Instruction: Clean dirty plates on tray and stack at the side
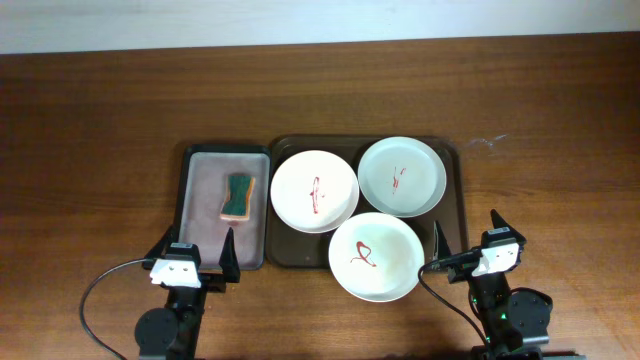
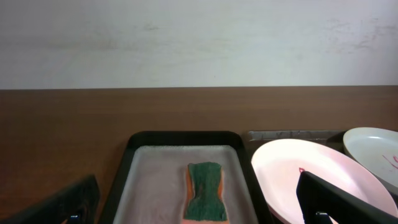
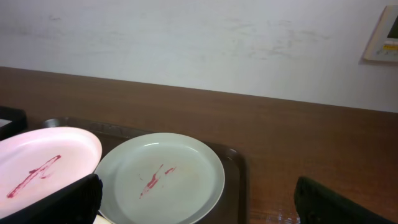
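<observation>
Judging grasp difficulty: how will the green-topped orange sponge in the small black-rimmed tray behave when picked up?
The green-topped orange sponge probably feels light and squashes under pinching, being a foam-like block. Lying flat with a narrowed waist, it likely won't roll or slip.

**A:** What's on your dark brown tray (image 1: 295,250)?

**B:** Three lying flat, red squiggles on each: white plate (image 1: 314,191) left, greenish plate (image 1: 402,176) right, third plate (image 1: 375,257) nearest you, hanging over the rim.

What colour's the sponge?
Sponge: green top on an orange base, clearest in the left wrist view.
</observation>
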Robot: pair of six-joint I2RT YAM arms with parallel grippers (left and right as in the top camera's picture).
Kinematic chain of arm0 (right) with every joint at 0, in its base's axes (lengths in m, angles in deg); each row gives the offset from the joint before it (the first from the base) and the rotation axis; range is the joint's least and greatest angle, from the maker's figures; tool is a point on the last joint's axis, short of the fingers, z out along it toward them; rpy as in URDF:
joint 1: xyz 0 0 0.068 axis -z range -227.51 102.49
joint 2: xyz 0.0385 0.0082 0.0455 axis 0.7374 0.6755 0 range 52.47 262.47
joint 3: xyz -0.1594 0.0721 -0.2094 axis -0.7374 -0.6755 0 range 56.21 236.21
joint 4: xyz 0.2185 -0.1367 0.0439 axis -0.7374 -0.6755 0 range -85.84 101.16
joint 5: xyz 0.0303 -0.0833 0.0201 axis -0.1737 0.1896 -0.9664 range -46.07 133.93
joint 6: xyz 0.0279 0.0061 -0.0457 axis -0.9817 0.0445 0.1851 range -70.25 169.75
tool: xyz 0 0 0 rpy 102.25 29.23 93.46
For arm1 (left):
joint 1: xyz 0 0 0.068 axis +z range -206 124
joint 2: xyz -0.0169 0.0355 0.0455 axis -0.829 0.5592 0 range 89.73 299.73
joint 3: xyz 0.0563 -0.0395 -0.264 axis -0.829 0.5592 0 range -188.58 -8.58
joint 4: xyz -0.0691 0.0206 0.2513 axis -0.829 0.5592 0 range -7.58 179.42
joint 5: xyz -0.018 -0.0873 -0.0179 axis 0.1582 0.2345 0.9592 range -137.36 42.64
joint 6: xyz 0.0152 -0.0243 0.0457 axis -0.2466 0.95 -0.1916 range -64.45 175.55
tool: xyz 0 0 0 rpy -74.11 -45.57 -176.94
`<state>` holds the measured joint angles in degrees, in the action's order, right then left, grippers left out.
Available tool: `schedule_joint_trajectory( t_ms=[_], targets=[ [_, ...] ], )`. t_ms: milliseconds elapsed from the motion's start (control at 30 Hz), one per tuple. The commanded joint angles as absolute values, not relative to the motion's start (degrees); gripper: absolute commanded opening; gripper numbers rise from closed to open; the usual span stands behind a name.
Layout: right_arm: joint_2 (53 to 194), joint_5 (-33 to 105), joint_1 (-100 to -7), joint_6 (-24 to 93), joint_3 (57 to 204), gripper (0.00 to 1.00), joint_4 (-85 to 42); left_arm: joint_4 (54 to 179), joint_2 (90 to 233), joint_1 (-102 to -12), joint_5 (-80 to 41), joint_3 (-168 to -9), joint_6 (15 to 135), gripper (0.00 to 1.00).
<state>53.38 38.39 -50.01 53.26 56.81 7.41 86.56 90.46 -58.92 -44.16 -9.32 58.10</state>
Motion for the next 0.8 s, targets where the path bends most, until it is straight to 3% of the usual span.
schedule_joint_trajectory(
  t_ms=[0, 767],
  targets=[
    [52.9, 38.4, -50.4, 53.6, 56.5, 0.99, 7.1, 86.8, 90.1, -58.7, -43.7, -9.1, 56.8, 0.99],
    [52.9, 35.2, -50.5, 52.5, 56.5, 0.99, 11.5, 86.8, 90.1, -58.7, -43.1, -9.1, 56.8, 0.99]
  ],
)
